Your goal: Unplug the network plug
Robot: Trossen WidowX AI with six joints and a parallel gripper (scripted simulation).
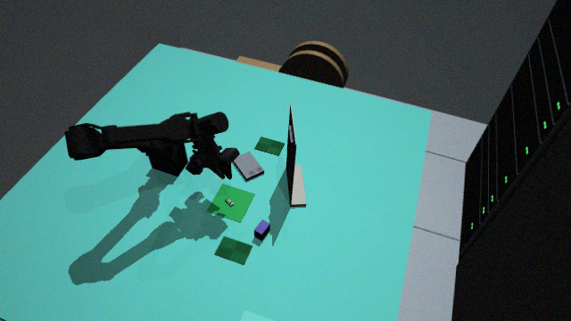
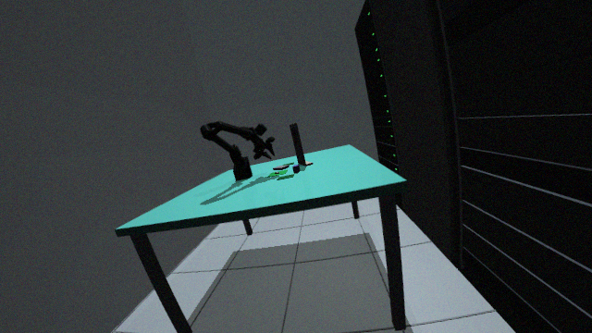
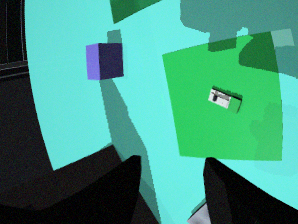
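The network plug [image 1: 229,202] [image 3: 225,96], small and whitish with a dark part, lies on the bright green marked square [image 1: 243,201] [image 3: 200,130], inside its edges. My gripper [image 1: 227,176] [image 2: 272,156] [image 3: 173,164] is open, with a gap between its fingertips and nothing in it. It hangs above the table, up and away from the plug, which lies beyond the fingertips in the wrist view. The upright panel [image 1: 291,165] [image 2: 297,144] stands on its pale foot, seen nearly edge-on; its socket cannot be made out.
A grey box [image 1: 249,165] [image 2: 280,167] lies between gripper and panel. A purple block [image 1: 261,230] [image 2: 296,169] [image 3: 111,61] stands near the square. Dark green patches [image 1: 269,145] [image 1: 233,251] lie at either side. A dark cabinet [image 1: 513,192] stands beyond the table.
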